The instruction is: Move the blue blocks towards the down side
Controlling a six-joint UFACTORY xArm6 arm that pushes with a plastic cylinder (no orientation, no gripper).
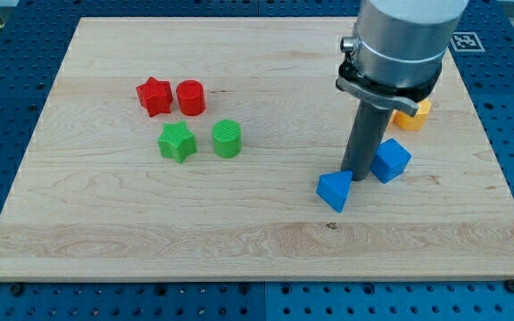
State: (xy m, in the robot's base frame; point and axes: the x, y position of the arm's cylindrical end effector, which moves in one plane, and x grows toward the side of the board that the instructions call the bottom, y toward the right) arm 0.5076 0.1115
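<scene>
A blue triangular block [334,190] lies at the board's lower right. A blue cube [390,160] sits just to its upper right. My tip [358,174] stands between the two blue blocks, touching or nearly touching the triangular block's upper right edge, with the cube close on the tip's right. The rod rises from there into the large grey arm housing [398,45].
A red star [153,95] and a red cylinder [191,97] sit at the upper left. A green star [177,141] and a green cylinder [227,138] lie below them. An orange block [412,115] is partly hidden behind the arm. The wooden board [105,223] rests on a blue perforated table.
</scene>
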